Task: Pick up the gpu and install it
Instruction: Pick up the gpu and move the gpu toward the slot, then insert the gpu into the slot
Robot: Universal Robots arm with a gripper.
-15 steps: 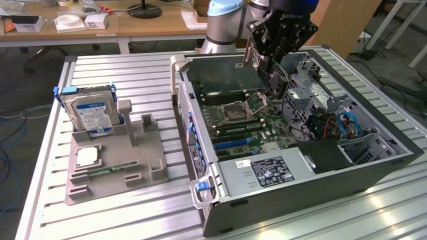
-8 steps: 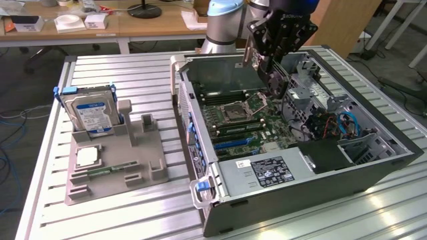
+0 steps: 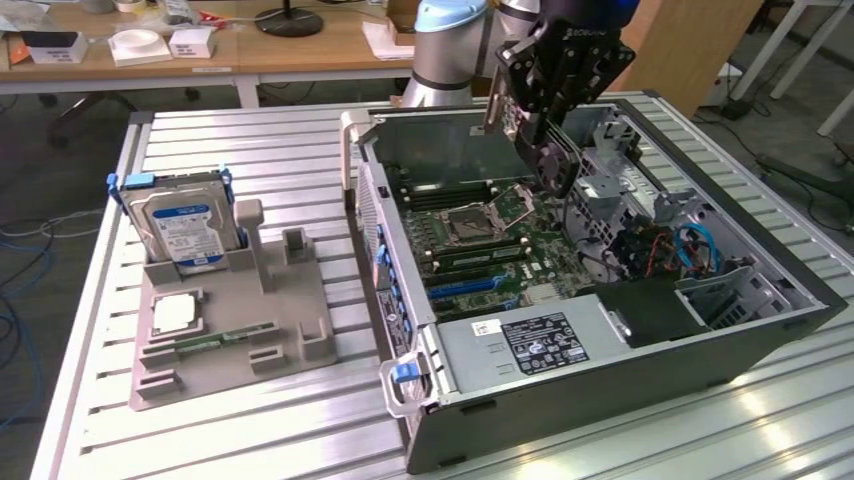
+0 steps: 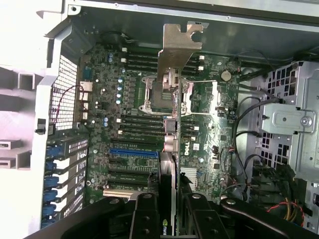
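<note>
Gripping the gpu (image 4: 170, 144) between its two black fingers (image 4: 144, 214), the gripper (image 4: 169, 204) hangs over the open case (image 3: 747, 330), jaws closed on the card. In the wrist view the card is edge-on, so its faces are hidden. Only a thin dark strip shows, with part of a green logo between the fingers. The end nearest the camera is cut off by the frame. Its silver bracket (image 4: 178, 42) sticks out at the far end, over the case wall beyond the cpu socket (image 4: 164, 97). The strip crosses the socket and passes near a blue slot (image 4: 133, 153) on the motherboard (image 4: 109, 99). Whether the card's lower edge touches the board cannot be told.

In the exterior view the gripper sits at about 12 o'clock of the case. Its black body covers part of the card, and the arm (image 3: 447, 40) is cut off above. A grey holder (image 3: 267, 320) lies on the table (image 3: 240, 140) at 9 o'clock of the case. A hard drive (image 3: 184, 225) stands upright at the holder's 11 o'clock. At the case's 6 o'clock the power supply (image 3: 534, 340) hides that part of the board. Cables (image 3: 694, 250) crowd the bays at 3 o'clock.
</note>
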